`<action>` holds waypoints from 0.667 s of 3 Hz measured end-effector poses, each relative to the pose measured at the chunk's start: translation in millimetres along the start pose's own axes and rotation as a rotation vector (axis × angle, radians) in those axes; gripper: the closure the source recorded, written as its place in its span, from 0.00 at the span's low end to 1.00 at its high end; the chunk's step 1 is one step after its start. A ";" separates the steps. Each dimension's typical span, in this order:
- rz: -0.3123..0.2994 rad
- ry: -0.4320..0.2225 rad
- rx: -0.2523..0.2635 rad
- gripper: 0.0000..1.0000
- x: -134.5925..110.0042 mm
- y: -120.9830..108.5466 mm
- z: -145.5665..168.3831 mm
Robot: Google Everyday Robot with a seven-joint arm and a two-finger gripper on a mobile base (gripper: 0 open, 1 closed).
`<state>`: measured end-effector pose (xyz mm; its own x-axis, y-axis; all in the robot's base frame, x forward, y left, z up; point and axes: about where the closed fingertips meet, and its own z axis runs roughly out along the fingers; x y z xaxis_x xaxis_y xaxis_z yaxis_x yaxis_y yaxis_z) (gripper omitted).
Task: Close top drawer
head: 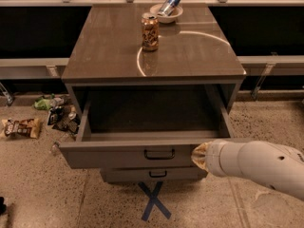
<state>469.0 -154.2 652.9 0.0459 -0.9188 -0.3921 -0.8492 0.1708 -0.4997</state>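
Note:
The top drawer (pixel 118 155) of the grey-brown cabinet stands pulled far out and looks empty inside. Its flat front carries a small black loop handle (pixel 159 154) at centre. My gripper (pixel 198 156) comes in from the lower right on a thick white arm (pixel 259 166). Its tan tip rests against the right part of the drawer front, right of the handle. A second drawer front (pixel 152 175) with its own handle shows just below, shut.
On the cabinet top (pixel 109 51) stand a brown drink can (pixel 150 31) and a white bowl (pixel 166 13) holding a tilted silver-blue can. Snack bags and wrappers (pixel 42 118) lie on the floor at left. A blue tape X (pixel 154 201) marks the floor in front.

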 end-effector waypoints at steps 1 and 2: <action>-0.020 0.009 0.027 1.00 5.6 -13.4 13.1; -0.050 0.026 0.066 1.00 13.2 -36.2 21.3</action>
<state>511.6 -164.9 649.4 0.0729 -0.9356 -0.3456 -0.8098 0.1467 -0.5680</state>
